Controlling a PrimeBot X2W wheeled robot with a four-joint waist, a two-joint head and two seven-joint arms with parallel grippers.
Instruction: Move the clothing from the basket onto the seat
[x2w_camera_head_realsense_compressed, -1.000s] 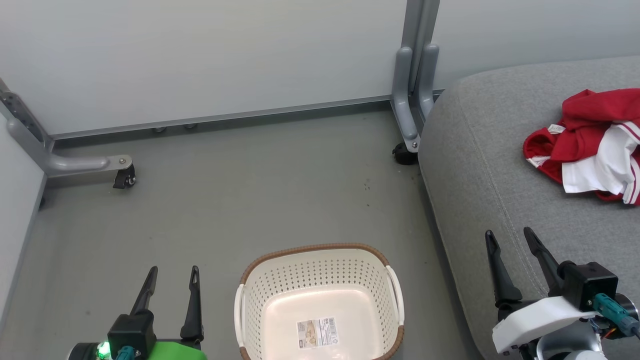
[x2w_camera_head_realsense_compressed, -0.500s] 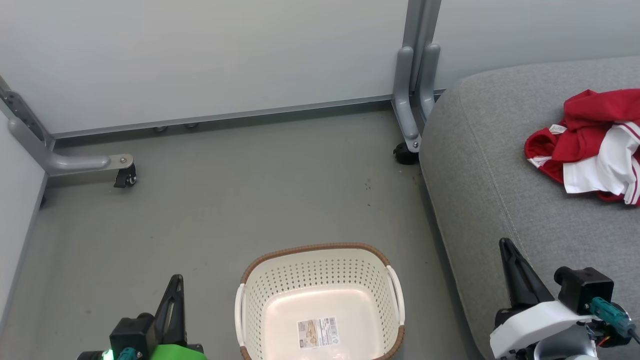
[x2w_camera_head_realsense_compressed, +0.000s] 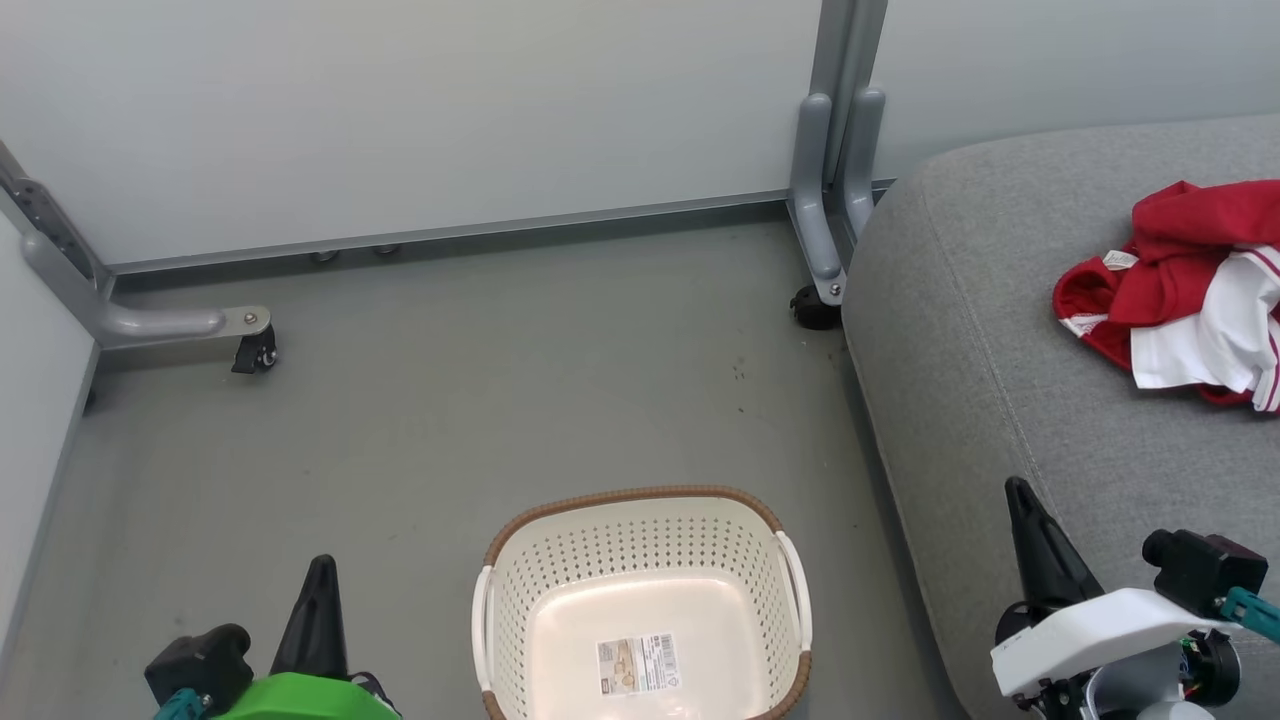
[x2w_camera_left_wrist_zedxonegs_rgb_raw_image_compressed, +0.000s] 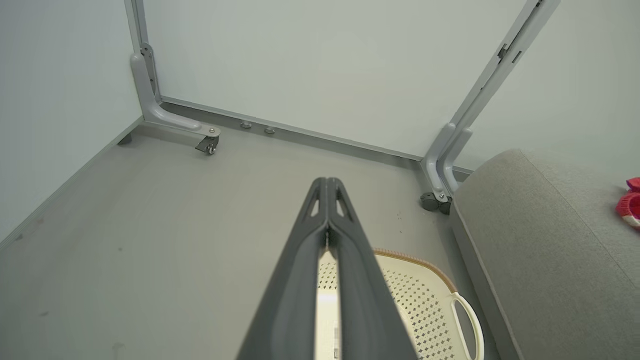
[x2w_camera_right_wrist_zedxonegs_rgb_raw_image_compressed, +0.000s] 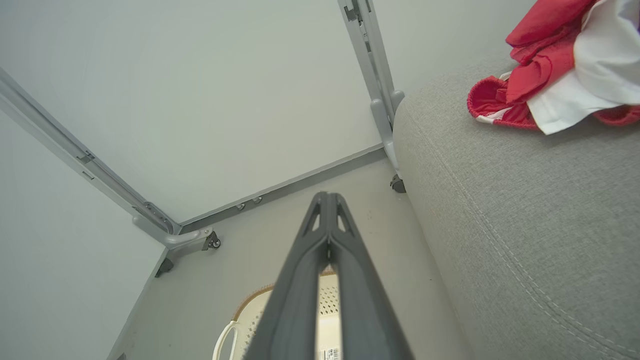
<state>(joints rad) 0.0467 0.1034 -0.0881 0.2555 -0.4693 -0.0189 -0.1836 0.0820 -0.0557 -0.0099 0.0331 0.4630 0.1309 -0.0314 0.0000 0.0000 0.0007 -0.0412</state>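
Note:
The red and white clothing (x2w_camera_head_realsense_compressed: 1185, 295) lies crumpled on the grey seat (x2w_camera_head_realsense_compressed: 1000, 330) at the right, and shows again as clothing (x2w_camera_right_wrist_zedxonegs_rgb_raw_image_compressed: 555, 70) on the seat (x2w_camera_right_wrist_zedxonegs_rgb_raw_image_compressed: 525, 210) in the right wrist view. The cream basket (x2w_camera_head_realsense_compressed: 640, 610) with a brown rim stands on the floor at bottom centre, holding just a paper label (x2w_camera_head_realsense_compressed: 637, 664). My left gripper (x2w_camera_head_realsense_compressed: 321, 565) is shut at the lower left beside the basket, holding nothing. My right gripper (x2w_camera_head_realsense_compressed: 1019, 488) is shut over the seat's front edge, holding nothing. Both wrist views show tips pressed together: left gripper (x2w_camera_left_wrist_zedxonegs_rgb_raw_image_compressed: 327, 181), right gripper (x2w_camera_right_wrist_zedxonegs_rgb_raw_image_compressed: 327, 195).
Pale partition panels on grey metal legs with castors (x2w_camera_head_realsense_compressed: 255, 352) (x2w_camera_head_realsense_compressed: 815, 308) close off the back and left. Grey floor (x2w_camera_head_realsense_compressed: 480, 400) stretches between the panels, basket and seat. A basket handle (x2w_camera_left_wrist_zedxonegs_rgb_raw_image_compressed: 470, 320) shows by the seat's edge.
Both grippers went from open to shut on nothing. The left gripper sank a little lower in the view, and the right one drew down slightly.

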